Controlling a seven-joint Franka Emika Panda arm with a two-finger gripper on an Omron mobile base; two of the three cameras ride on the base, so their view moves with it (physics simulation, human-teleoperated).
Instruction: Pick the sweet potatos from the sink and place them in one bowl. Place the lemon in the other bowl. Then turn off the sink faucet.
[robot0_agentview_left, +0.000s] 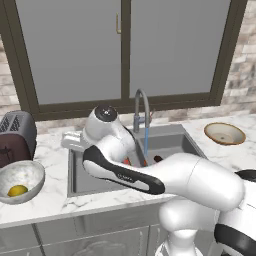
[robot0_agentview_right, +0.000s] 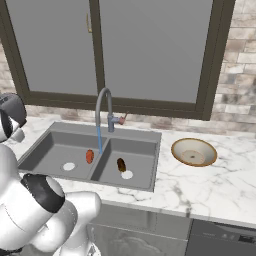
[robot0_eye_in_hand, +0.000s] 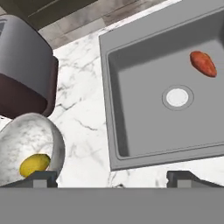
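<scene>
The lemon (robot0_eye_in_hand: 34, 164) lies in the marbled bowl (robot0_agentview_left: 27, 172) beside the toaster (robot0_eye_in_hand: 24, 70), the gripper (robot0_eye_in_hand: 113, 177) above the sink's left edge with jaws spread and empty. Both sweet potatoes (robot0_agentview_right: 90, 156) sit in the sink (robot0_agentview_right: 55, 150), where water runs from the faucet (robot0_agentview_right: 103, 111); the tan bowl (robot0_agentview_right: 194, 152) holds nothing.

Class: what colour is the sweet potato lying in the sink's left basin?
Orange-red sweet potato, clearest in the hand view.
</scene>
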